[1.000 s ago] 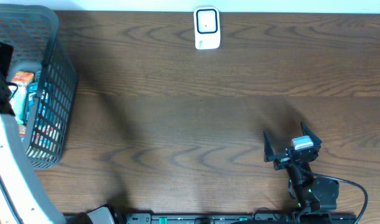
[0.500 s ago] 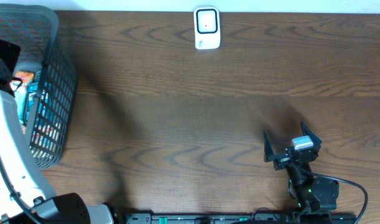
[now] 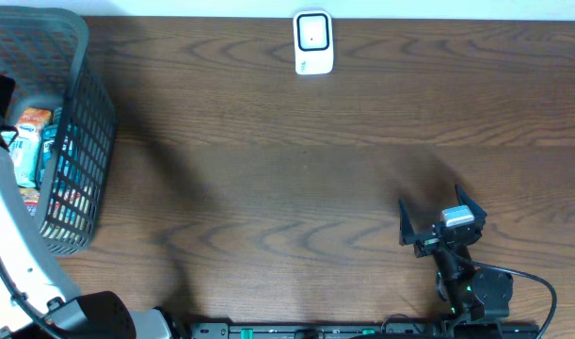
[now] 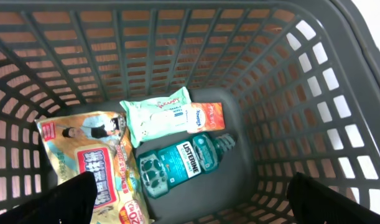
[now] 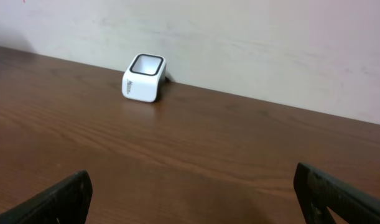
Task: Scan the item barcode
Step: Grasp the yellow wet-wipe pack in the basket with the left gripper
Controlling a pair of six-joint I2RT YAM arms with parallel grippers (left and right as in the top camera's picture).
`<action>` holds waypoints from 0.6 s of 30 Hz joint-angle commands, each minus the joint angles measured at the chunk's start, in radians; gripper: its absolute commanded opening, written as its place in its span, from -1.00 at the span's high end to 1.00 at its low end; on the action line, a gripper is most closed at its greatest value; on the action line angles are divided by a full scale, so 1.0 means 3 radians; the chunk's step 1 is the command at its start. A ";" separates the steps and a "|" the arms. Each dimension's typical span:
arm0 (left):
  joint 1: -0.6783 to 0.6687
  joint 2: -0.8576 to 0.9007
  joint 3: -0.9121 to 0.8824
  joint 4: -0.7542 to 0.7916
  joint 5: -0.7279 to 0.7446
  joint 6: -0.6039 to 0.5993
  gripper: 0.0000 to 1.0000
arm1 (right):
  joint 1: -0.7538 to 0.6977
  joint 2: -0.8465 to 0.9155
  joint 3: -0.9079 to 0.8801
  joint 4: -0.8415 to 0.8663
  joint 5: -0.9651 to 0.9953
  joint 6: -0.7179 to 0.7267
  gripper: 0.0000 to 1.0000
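A dark mesh basket (image 3: 80, 38) stands at the table's left edge. Inside it lie a teal Listerine bottle (image 4: 177, 165), a pale green wipes pack (image 4: 157, 115), a small orange packet (image 4: 205, 117) and a yellow snack bag (image 4: 90, 162). My left gripper (image 4: 196, 202) hangs open above these items and touches none of them. No barcode shows from here. The white scanner (image 3: 313, 42) sits at the table's far edge, also seen as a small white box (image 5: 143, 77) by the wall. My right gripper (image 3: 436, 215) rests open near the front right, holding nothing.
The basket's walls (image 4: 339, 37) rise steeply around the items on all sides. Bare wooden tabletop (image 3: 287, 169) stretches between the basket, the scanner and the right arm. A pale wall (image 5: 239, 37) runs behind the scanner.
My left arm has shifted a little over the basket, its gripper sliding toward the left edge of the overhead view. The right arm and scanner have not moved.
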 commanded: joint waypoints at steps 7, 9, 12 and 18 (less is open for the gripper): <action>0.0017 0.0351 -0.0038 -0.0017 -0.0345 0.0142 -0.96 | 0.0015 -0.0018 -0.0004 -0.0014 -0.0009 -0.0011 -0.98; 0.0033 0.0530 -0.0038 -0.0015 -0.0341 0.0142 -0.96 | 0.0015 -0.0018 -0.0004 -0.0014 -0.0009 -0.0011 -0.98; 0.0076 0.0759 -0.0038 -0.0039 -0.0334 0.0144 -0.96 | 0.0015 -0.0018 -0.0004 -0.0014 -0.0009 -0.0011 -0.99; 0.0271 0.1031 -0.0038 -0.0310 -0.0306 -0.0085 -0.96 | 0.0015 -0.0018 -0.0004 -0.0014 -0.0009 -0.0011 -0.99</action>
